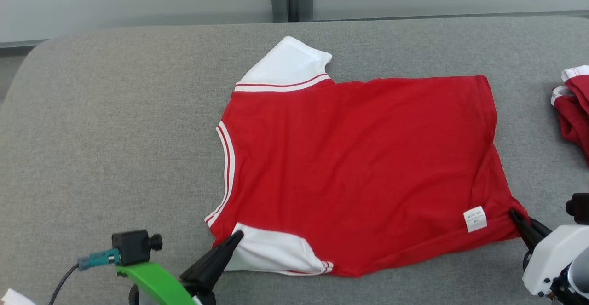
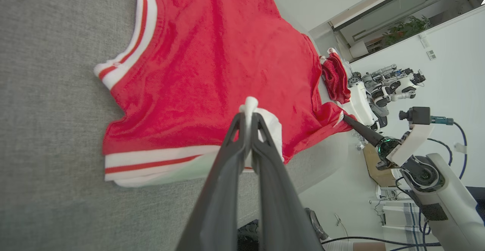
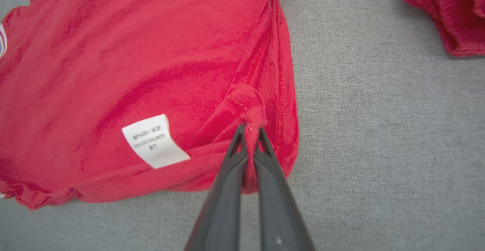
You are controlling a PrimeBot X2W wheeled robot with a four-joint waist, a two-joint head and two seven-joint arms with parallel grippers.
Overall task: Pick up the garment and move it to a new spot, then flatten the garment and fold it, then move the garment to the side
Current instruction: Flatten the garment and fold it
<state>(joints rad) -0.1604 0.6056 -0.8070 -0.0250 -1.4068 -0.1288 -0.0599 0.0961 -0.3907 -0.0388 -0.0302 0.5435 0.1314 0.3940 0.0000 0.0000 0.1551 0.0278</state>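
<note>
The garment is a red T-shirt with white, red-striped sleeves, spread flat on the grey table with its neck to the left. My left gripper is shut on the near white sleeve; the left wrist view shows the white cloth pinched between its fingers. At the shirt's near right corner my right gripper is shut on the red hem, which bunches up between the fingers. A white care label lies beside that corner.
A second red garment with white trim lies crumpled at the table's right edge. Bare grey table stretches to the left of the shirt. The table top runs on below both grippers.
</note>
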